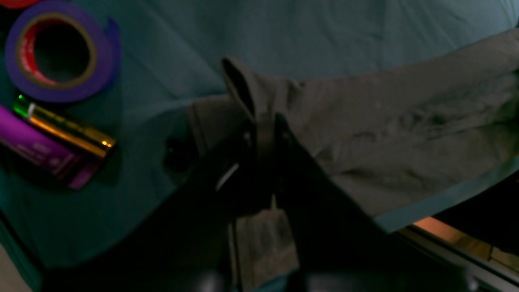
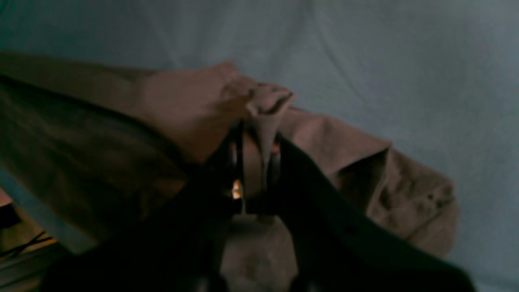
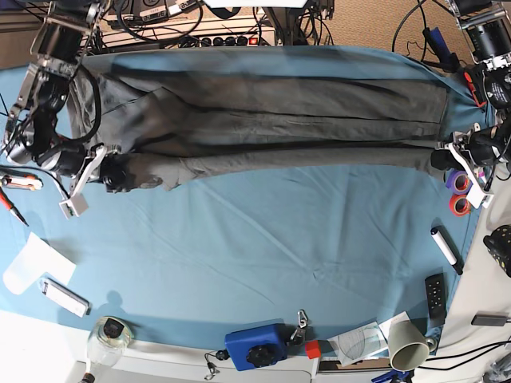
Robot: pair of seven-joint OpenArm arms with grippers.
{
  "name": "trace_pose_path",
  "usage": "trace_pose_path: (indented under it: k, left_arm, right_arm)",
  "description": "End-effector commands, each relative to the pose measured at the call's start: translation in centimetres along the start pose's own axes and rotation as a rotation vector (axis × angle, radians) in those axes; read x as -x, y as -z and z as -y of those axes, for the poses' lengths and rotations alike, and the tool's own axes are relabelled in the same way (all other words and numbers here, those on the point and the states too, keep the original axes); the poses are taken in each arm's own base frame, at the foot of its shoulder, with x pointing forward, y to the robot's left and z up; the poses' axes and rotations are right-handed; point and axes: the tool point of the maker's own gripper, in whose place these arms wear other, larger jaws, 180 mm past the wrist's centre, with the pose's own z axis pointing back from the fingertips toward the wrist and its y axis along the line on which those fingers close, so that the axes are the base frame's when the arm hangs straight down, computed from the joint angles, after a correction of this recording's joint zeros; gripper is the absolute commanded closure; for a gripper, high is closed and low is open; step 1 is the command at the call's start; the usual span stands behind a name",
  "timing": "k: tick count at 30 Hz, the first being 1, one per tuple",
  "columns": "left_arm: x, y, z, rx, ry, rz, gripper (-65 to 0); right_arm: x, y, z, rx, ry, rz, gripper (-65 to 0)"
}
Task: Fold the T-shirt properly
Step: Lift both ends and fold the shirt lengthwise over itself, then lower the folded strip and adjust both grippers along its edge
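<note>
Base view: wrinkled charcoal cotton T-shirt [image 3: 263, 120], ends pinched by left gripper [image 3: 444, 158] and right gripper [image 3: 112, 171].

Robotics lab: cables [image 3: 172, 20], tape rolls [image 3: 458, 193], blue-clothed table [image 3: 263, 247].

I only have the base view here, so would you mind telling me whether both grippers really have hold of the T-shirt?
Observer: Yes. The left wrist view shows the left gripper pinching a fold of the T-shirt.
Operator: And the other one?
Observer: The right gripper is shut on a bunched fold too.
Operator: Is anything close to the left arm?
Observer: A purple tape roll lies on the blue table cloth, apart from the shirt.
</note>
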Motion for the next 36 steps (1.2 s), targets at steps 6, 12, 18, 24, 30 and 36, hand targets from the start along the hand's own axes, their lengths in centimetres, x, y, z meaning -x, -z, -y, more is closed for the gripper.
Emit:
trace_pose_path:
  k: [6,12,18,24,30,36]
  left_arm:
    - [0.4,-0.9,0.3,0.011,0.02,0.002,0.0]
    - [1.3,-1.5,1.1,0.001,0.08,-0.009,0.0]
    - [2.6,-1.7,1.5,-0.003,0.093,-0.03,0.0]
    - [4.1,-1.6,1.5,-0.002,0.079,-0.063,0.0]
    - [4.4,-1.6,1.4,-0.003,0.076,-0.071,0.0]
    - [4.5,-1.6,1.4,-0.003,0.075,-0.073,0.0]
  right_arm:
    - [1.1,-2.8,1.2,0.072,0.015,0.033,0.0]
    - [2.5,-4.3,1.2,0.089,0.038,0.039,0.0]
    - [4.2,-4.5,0.6,0.088,0.032,-0.001,0.0]
    - [5.4,-4.5,0.4,0.083,0.042,-0.029,0.0]
    - [6.1,-4.5,0.2,0.081,0.048,-0.046,0.0]
    - [6.6,-5.3,0.8,0.102,0.08,-0.035,0.0]
